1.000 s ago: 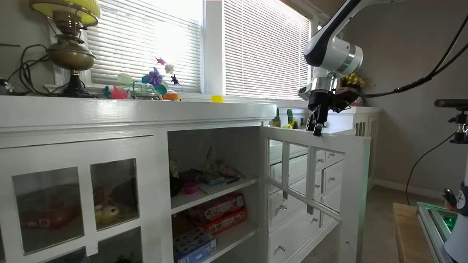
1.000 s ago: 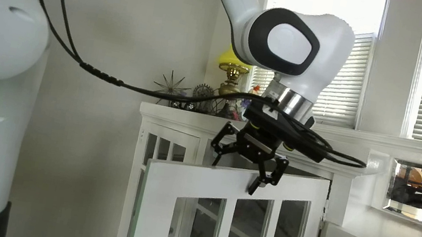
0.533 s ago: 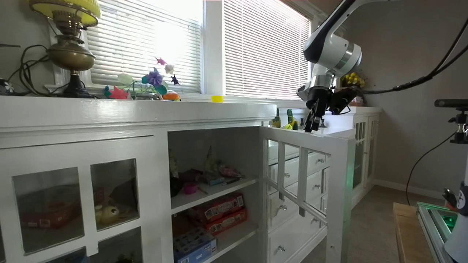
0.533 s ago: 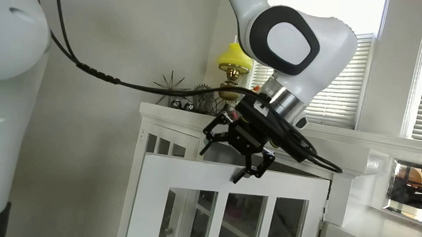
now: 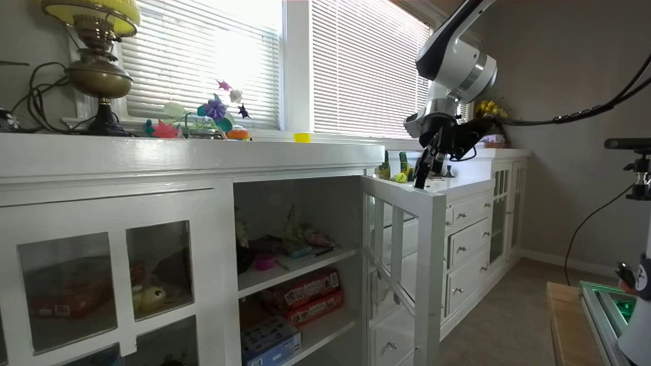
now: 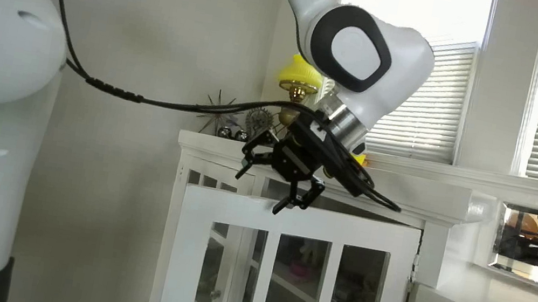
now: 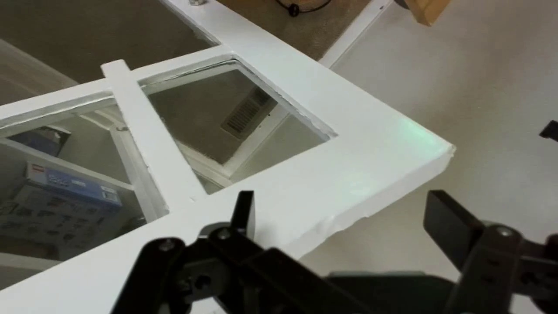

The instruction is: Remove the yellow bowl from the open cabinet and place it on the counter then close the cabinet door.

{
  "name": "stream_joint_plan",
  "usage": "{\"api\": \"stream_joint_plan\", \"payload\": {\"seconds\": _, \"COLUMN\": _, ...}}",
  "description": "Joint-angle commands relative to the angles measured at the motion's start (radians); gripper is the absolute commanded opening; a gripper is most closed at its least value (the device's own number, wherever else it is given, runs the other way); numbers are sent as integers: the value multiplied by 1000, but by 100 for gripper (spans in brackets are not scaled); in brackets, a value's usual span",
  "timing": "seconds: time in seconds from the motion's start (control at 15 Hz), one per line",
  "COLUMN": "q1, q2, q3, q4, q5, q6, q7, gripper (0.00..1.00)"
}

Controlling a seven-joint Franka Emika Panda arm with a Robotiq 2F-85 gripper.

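Swung the glass-paned cabinet door (image 6: 266,276) nearer closed within the last second, apparently pushing with a wide-spread, empty gripper (image 6: 256,195). See the yellow bowl (image 5: 302,137) on the counter (image 5: 203,157), behind the front edge, short of the end corner. Likely leaves only closing.

In both exterior views the arm (image 6: 398,63) hangs in from above, its gripper (image 6: 257,193) slanting down to the left, jaws spread well apart.
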Motion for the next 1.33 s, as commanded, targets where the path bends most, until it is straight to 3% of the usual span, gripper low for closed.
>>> {"api": "stream_joint_plan", "payload": {"seconds": 0.0, "q1": 12, "q2": -23, "q3": 26, "q4": -95, "q5": 53, "q6": 239, "q7": -89, "gripper": 100}}
{"api": "stream_joint_plan", "payload": {"seconds": 0.27, "q1": 58, "q2": -57, "q3": 37, "q4": -222, "q5": 199, "q6": 533, "q7": -225, "gripper": 100}}
{"api": "stream_joint_plan", "payload": {"seconds": 0.6, "q1": 147, "q2": -99, "q3": 27, "q4": -324, "q5": 544, "q6": 769, "q7": -518, "gripper": 100}}
{"api": "stream_joint_plan", "payload": {"seconds": 0.67, "q1": 159, "q2": -57, "q3": 25, "q4": -270, "q5": 629, "q6": 772, "q7": -588, "gripper": 100}}
{"api": "stream_joint_plan", "payload": {"seconds": 0.93, "q1": 203, "q2": -87, "q3": 33, "q4": -273, "q5": 888, "q6": 822, "q7": -820, "gripper": 100}}
{"api": "stream_joint_plan", "payload": {"seconds": 1.27, "q1": 235, "q2": -56, "q3": 48, "q4": -257, "q5": 1079, "q6": 839, "q7": -974, "gripper": 100}}
